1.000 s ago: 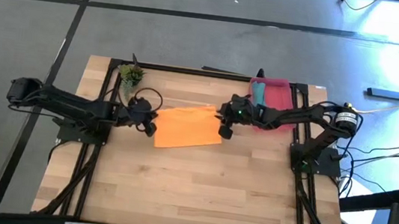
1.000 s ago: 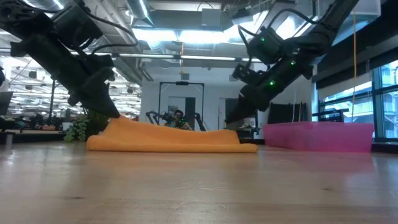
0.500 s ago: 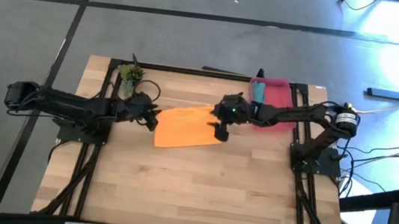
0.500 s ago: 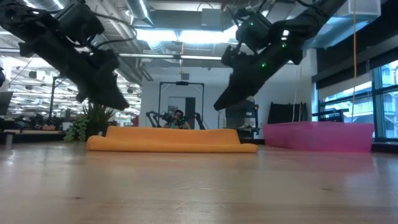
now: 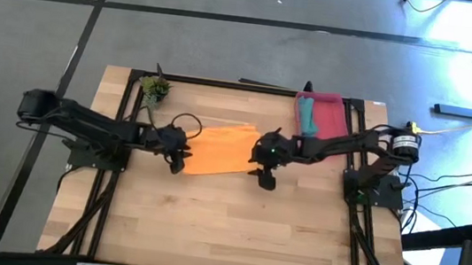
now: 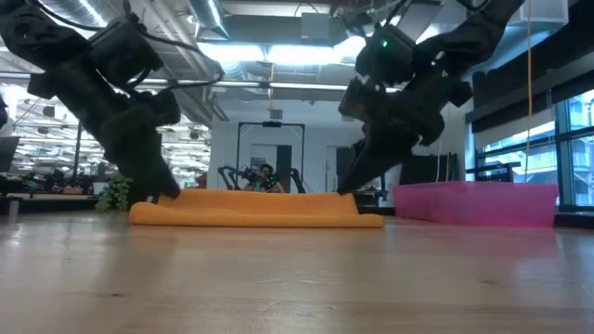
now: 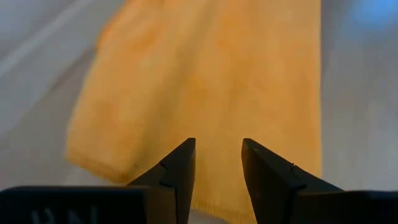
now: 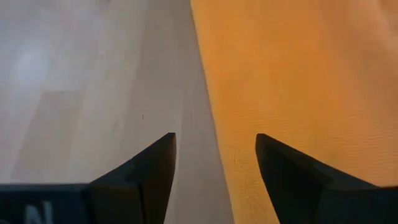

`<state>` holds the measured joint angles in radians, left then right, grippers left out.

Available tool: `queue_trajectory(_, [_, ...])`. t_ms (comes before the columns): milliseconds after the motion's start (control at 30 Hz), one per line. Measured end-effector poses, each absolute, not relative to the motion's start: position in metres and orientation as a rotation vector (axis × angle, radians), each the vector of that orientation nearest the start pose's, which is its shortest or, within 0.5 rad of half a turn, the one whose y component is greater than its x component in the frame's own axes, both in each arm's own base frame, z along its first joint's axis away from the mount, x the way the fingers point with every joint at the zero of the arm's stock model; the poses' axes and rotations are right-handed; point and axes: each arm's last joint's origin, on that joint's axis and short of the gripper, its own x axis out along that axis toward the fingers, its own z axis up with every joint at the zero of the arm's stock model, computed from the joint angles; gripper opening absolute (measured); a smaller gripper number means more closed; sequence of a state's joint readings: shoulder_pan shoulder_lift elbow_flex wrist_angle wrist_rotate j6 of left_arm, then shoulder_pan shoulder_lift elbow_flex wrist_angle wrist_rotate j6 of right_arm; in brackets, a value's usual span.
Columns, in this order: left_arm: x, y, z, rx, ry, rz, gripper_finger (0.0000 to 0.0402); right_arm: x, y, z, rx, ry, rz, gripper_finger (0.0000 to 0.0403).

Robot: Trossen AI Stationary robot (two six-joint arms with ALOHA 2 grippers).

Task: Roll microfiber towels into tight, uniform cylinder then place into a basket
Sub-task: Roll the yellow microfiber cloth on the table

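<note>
The orange towel (image 5: 221,149) lies flat on the table's middle, its near edge thick like a fold or low roll (image 6: 255,218). My left gripper (image 5: 177,161) stands open over the towel's left end (image 7: 211,74), near its near corner. My right gripper (image 5: 264,177) stands open at the towel's right end, one finger over the cloth (image 8: 298,81) and one over bare wood. Both slant down toward the towel. Whether either fingertip touches the cloth I cannot tell. The teal towel (image 5: 307,116) lies rolled in the red-pink basket (image 5: 334,117) at the far right.
A small green plant (image 5: 154,87) stands at the far left corner, behind my left arm. The basket's long wall (image 6: 473,204) shows to the right of the towel in the low view. Bare wood stretches across the near half of the table (image 5: 225,229).
My left gripper has let go of the towel's left end, which was held raised and has dropped flat; the gripper rose, then came down at that end's near corner. My right gripper has gone toward the table's near edge and sunk to the towel's right end.
</note>
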<state>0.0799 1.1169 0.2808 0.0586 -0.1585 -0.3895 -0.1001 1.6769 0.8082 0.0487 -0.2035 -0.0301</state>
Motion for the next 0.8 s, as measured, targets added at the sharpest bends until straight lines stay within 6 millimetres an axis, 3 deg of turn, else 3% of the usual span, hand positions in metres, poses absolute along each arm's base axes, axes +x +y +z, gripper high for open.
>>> queue_trajectory(333, [0.184,0.015,0.114,-0.382,0.808,0.398,0.0121,0.319,-0.033,0.117,0.101,0.912,0.04,0.0221])
queue_trajectory(800, [0.186,-0.007,0.11,-0.404,0.847,0.306,0.0121,0.316,-0.057,0.114,0.167,0.916,-0.072,0.0221])
